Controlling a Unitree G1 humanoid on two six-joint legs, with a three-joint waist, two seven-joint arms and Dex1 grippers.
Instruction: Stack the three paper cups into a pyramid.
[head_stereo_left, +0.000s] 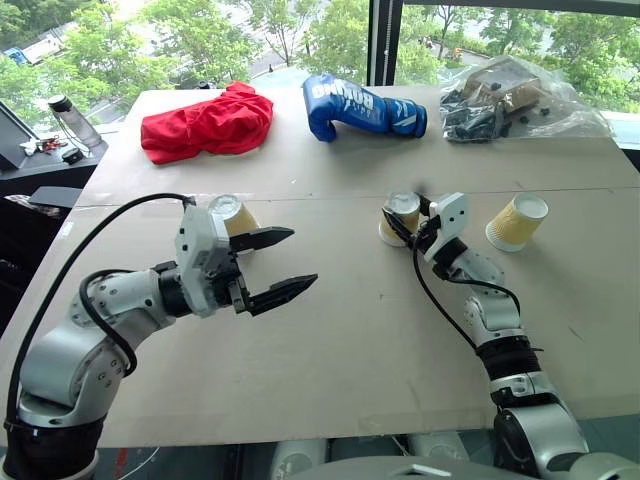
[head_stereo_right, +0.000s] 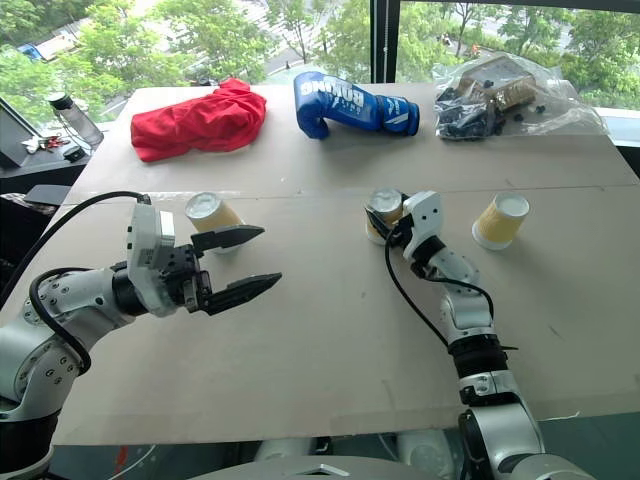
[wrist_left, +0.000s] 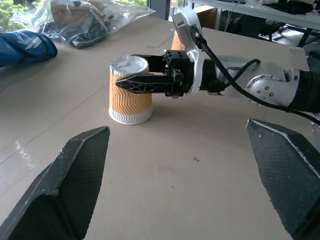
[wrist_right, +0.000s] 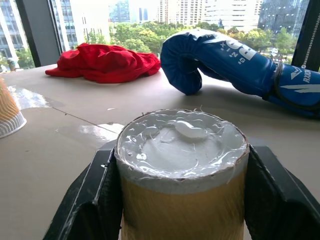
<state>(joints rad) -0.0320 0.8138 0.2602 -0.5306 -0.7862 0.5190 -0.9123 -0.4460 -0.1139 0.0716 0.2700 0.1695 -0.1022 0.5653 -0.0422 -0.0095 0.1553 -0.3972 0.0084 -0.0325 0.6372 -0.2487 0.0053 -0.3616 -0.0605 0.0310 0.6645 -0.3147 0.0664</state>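
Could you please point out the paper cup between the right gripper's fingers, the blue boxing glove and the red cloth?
middle paper cup (wrist_left: 130, 90), left wrist view, on its ribbed side.
blue boxing glove (head_stereo_left: 345, 104), left eye view, on its padded fist.
red cloth (head_stereo_left: 205, 122), left eye view, on its bunched middle.

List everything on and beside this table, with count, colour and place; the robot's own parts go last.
paper cups: three, tan with white ends, all upside down on the table; left cup behind the left hand, middle cup in the right hand, right cup standing free
red cloth: one, far left of the table
boxing glove: one, blue, far middle
plastic bag: one, clear, dark parts inside, far right
bottle: one, clear with dark cap, beside the table's left edge
left hand: black fingers, open, empty
right hand: shut on the middle cup
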